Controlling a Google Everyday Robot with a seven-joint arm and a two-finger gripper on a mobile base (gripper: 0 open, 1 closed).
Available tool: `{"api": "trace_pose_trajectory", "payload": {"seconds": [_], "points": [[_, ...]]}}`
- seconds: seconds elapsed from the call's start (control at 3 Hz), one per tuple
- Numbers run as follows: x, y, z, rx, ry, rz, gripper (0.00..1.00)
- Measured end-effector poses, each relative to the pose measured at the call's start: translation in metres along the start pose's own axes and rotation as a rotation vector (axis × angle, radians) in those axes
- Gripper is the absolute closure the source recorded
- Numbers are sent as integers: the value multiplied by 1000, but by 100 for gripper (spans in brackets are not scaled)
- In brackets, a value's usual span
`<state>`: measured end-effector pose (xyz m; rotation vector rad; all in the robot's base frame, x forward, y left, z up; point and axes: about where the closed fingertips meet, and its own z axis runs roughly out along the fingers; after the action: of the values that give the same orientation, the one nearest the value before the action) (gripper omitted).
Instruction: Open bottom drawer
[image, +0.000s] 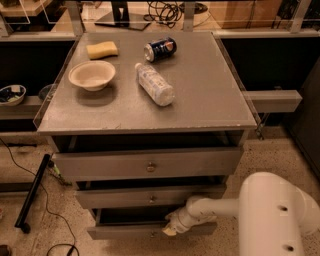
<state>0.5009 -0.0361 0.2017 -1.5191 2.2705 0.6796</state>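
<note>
The bottom drawer (125, 231) is the lowest and narrowest of three grey fronts under the grey table top. A dark gap shows above its front. My gripper (169, 227) sits low against the middle of this front, just to the right of its centre knob. The white arm (220, 207) reaches in from the lower right.
Above are the middle drawer (150, 196) and the top drawer (147, 165), each with a small round knob. On the table top (210, 95) lie a bowl (92, 75), a sponge (102, 49), a can (160, 49) and a plastic bottle (155, 84). A black pole (32, 192) and cables lie on the floor at left.
</note>
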Motion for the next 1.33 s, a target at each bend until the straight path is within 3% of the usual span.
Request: {"api": "trace_pose_trajectory", "payload": {"seconds": [1.33], "points": [[12, 12, -6, -21, 7, 19, 100]]}}
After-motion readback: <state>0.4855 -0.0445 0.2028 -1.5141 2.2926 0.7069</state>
